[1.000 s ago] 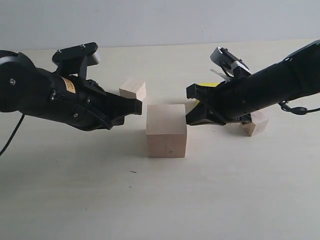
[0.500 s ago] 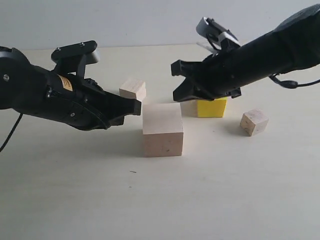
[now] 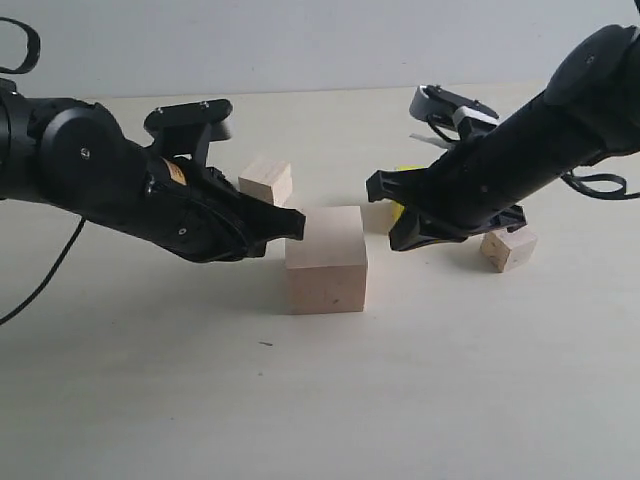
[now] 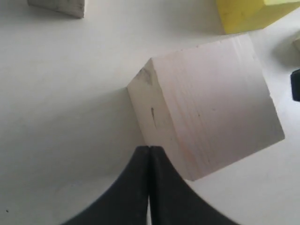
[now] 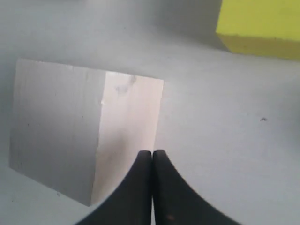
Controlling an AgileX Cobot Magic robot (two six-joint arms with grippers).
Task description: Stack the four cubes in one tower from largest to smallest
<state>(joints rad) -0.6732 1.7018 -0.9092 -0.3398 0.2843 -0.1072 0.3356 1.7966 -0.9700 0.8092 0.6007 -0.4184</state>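
Large pale wood cube (image 3: 326,258) sits mid-surface (image 3: 450,380), nothing stacked on it yet. All four cubes lie separate: the bright yellow cube (image 5: 262,28) is just behind it and mostly hidden under my right arm, one small pale wood cube (image 3: 266,182) is back-left, and the other small pale wood cube (image 3: 508,247) is off to the right. My left tool (image 4: 149,151) is closed and empty, its tip at the big cube's left side. My right tool (image 5: 152,153) is also closed and empty, close by the right side; I can't tell whether it touches. Risks: closed tips can only push, so any further nudge could twist or slide the base cube. My low right arm could clip the yellow cube or the right small cube.
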